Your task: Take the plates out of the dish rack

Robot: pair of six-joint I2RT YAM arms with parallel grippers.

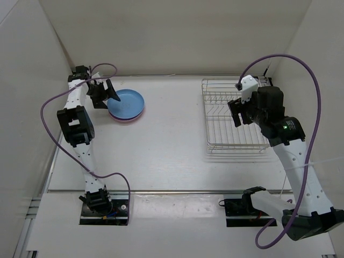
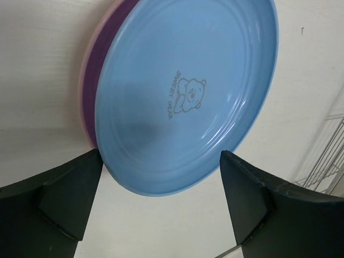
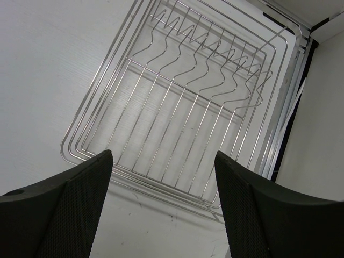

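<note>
The dish rack (image 1: 234,115) holds no plates, but the task does not look done; the next move, I judge, is for the left end effector to grip a plate. Above the rack's middle the right end effector (image 3: 161,161) hangs spread and holds nothing, wrist tipped downward. Well left of the rack, the light blue plate (image 2: 188,91) lies stacked on the pink plate (image 2: 91,80) on the surface (image 1: 172,134). The left end effector (image 2: 161,156) hovers spread at their rim on the side away from the rack, arm reaching forward.

I see a light blue plate (image 2: 188,97) with a faint grey bear outline and grey lettering at its centre, a pink plate (image 2: 85,75), a silver wire dish rack (image 3: 177,123), and a white table (image 1: 166,150).
</note>
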